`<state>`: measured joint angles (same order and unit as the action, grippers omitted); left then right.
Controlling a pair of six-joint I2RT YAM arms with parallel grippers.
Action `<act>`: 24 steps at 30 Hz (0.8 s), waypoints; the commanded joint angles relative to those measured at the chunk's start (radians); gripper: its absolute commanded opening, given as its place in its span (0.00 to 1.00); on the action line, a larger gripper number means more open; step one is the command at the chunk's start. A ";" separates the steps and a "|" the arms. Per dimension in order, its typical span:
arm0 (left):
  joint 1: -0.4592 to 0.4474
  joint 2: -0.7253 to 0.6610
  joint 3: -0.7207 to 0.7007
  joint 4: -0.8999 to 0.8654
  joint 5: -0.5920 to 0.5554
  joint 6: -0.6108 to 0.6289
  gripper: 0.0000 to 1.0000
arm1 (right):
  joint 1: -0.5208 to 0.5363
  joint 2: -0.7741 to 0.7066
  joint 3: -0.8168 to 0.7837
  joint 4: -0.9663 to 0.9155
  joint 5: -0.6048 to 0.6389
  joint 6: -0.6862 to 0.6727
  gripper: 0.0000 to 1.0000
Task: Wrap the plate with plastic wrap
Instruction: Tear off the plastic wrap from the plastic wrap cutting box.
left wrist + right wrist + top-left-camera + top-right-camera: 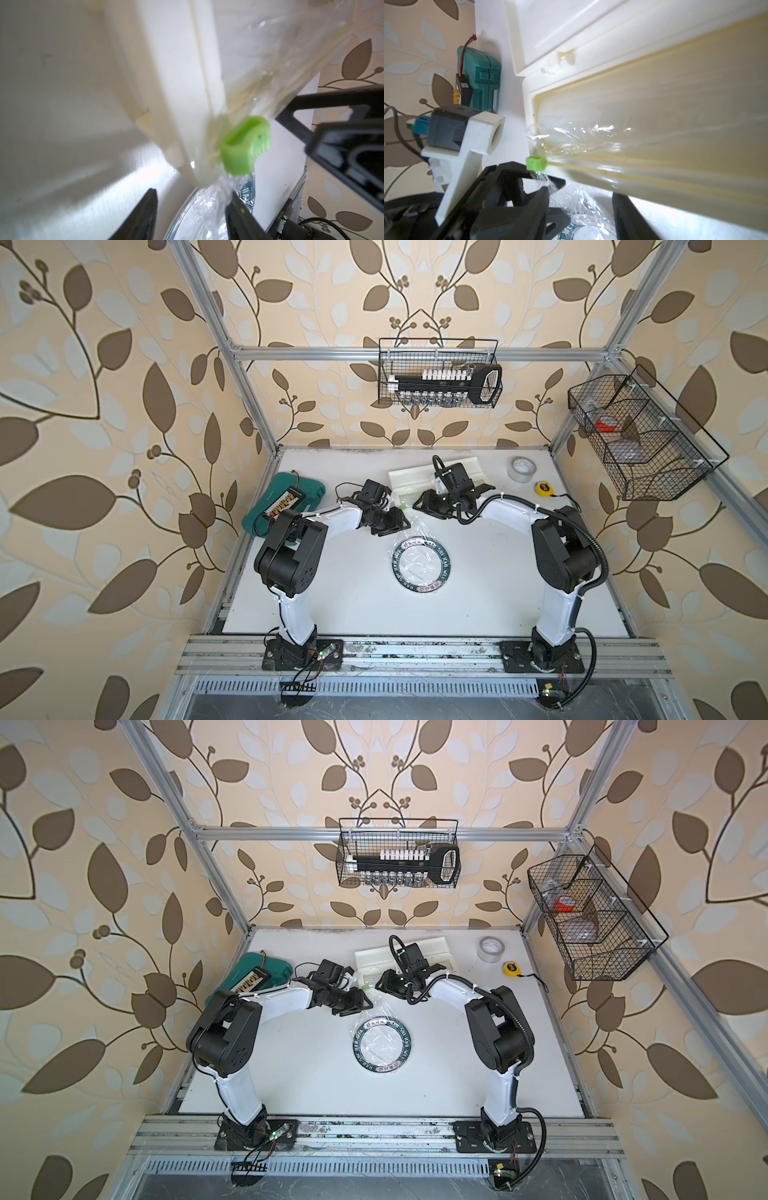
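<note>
The plate (446, 568), dark-rimmed with white lettering, lies flat on the white table (345, 597), just below and between the two grippers and toward the arm bases from both, touched by neither. Plastic wrap (412, 529) is draped crinkled over its white centre and runs in a loose sheet up from its far edge to the long white dispenser box (401, 481) behind the grippers. The left gripper (193, 193) hangs over that far edge with its jaws standing well apart. The plate's rim and a bunched strip of film show in the gap between them, the film brushing one finger but pinched by neither. The box's small green tab (245, 145) sits just past the left fingertips. Facing it from the opposite side, near but apart, the right gripper (581, 191) also has its jaws spread, the film hanging down between them and the covered plate showing below. A grey tape roll (521, 468) and a yellow tape measure (543, 488) sit well beyond the right gripper, and a teal case (291, 493) lies behind the left arm.
</note>
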<state>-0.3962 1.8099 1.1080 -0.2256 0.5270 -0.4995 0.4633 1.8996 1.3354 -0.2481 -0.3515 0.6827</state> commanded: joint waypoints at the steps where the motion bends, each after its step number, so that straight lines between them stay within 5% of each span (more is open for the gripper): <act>1: 0.025 -0.126 0.037 -0.131 0.028 0.054 0.62 | 0.018 -0.074 -0.021 -0.012 0.057 -0.142 0.55; 7: 0.133 -0.160 0.079 -0.168 0.022 0.050 0.69 | 0.117 -0.087 -0.045 -0.023 0.178 -0.264 0.63; 13: 0.172 0.013 0.232 -0.135 0.028 0.008 0.69 | 0.206 -0.019 0.021 -0.033 0.323 -0.313 0.64; 24: 0.136 0.154 0.257 -0.009 0.079 -0.057 0.63 | 0.225 0.105 0.100 -0.035 0.451 -0.293 0.43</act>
<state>-0.2451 1.9648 1.3479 -0.2909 0.5743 -0.5381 0.6888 1.9873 1.4109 -0.2832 0.0456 0.3851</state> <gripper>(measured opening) 0.632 0.446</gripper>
